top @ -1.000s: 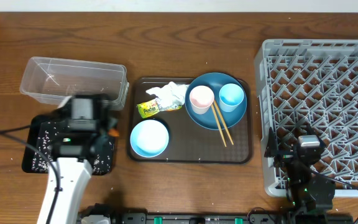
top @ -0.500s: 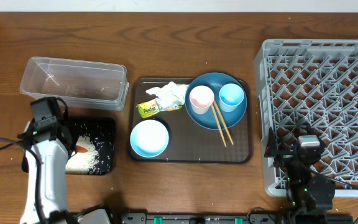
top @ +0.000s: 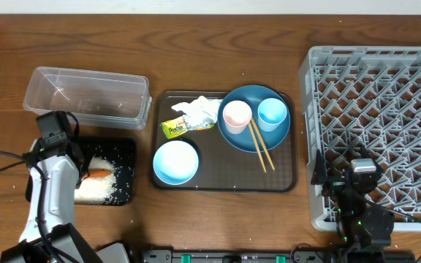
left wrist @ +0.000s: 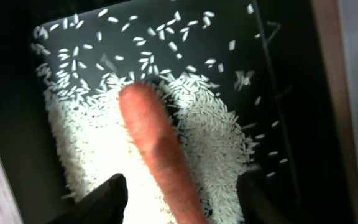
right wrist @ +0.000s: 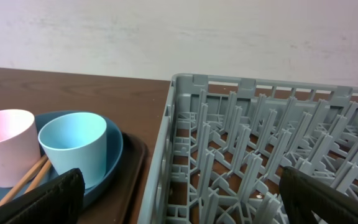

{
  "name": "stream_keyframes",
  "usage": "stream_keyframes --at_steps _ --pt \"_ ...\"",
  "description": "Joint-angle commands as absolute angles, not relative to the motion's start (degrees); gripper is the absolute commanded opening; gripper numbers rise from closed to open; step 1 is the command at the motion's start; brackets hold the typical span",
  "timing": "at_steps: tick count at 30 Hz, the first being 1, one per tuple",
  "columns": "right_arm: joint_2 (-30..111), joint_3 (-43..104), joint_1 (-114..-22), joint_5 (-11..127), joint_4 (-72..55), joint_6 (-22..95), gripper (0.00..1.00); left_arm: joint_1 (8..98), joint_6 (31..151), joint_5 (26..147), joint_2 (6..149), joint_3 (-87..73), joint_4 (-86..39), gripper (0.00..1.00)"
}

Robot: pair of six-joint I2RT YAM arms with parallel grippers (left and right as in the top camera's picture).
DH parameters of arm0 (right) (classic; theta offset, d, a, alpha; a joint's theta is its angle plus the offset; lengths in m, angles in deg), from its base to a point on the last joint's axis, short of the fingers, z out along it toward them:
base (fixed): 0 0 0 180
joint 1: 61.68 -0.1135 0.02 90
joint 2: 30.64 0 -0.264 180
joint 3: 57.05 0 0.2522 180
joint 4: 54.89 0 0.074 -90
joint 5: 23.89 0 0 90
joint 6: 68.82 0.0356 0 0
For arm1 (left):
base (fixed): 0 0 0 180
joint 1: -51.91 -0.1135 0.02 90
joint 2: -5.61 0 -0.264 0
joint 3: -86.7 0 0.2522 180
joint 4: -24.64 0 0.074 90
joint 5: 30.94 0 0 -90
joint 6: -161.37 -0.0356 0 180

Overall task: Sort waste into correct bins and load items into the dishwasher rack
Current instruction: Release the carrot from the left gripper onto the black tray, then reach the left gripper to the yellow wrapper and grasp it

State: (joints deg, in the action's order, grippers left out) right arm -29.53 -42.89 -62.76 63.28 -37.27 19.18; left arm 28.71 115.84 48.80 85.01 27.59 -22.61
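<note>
Left arm (top: 48, 201) has come down over the shallow black rectangular tray (top: 126, 148) and the left gripper (left wrist: 180, 198) has opened, fingers clear either side of the orange carrot (left wrist: 154, 143) lying on the loose white rice grains (left wrist: 98, 149) in it (right gripper (right wrist: 185, 208) gapes wide at the near-left corner of the grey plastic lattice rack (top: 386, 109)).

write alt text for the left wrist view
An orange carrot lies across a heap of loose white rice grains in a shallow black rectangular tray, seen close from above. The left hand is open, its two dark fingers at the bottom edge on either side of the carrot, apart from it.
</note>
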Motion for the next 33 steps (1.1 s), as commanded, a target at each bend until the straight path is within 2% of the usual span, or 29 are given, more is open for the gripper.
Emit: stream_keyframes --at_steps 1,5,12,16,24,33 --pt "-29.55 -42.98 -62.78 63.26 -37.05 18.96 0.99 28.40 112.65 48.51 84.66 27.22 -22.02 0.61" --pt "-29.55 -42.98 -62.78 63.26 -37.05 18.96 0.99 28.47 106.66 53.67 82.19 25.37 -22.00 0.61" --pt "-29.55 -42.98 -62.78 63.26 -37.05 18.96 0.99 28.54 94.72 81.69 72.77 22.46 -22.02 0.61" --pt "-29.55 -42.98 -62.78 63.26 -37.05 18.96 0.99 30.63 94.51 90.48 67.39 22.39 -23.53 0.61" --pt "-29.55 -42.98 -62.78 63.26 -37.05 18.96 0.99 44.38 94.75 89.39 62.69 22.20 -28.19 0.61" --pt "-29.55 -42.98 -62.78 63.26 -37.05 18.98 0.99 66.09 104.56 68.47 68.44 12.95 -34.29 0.61"
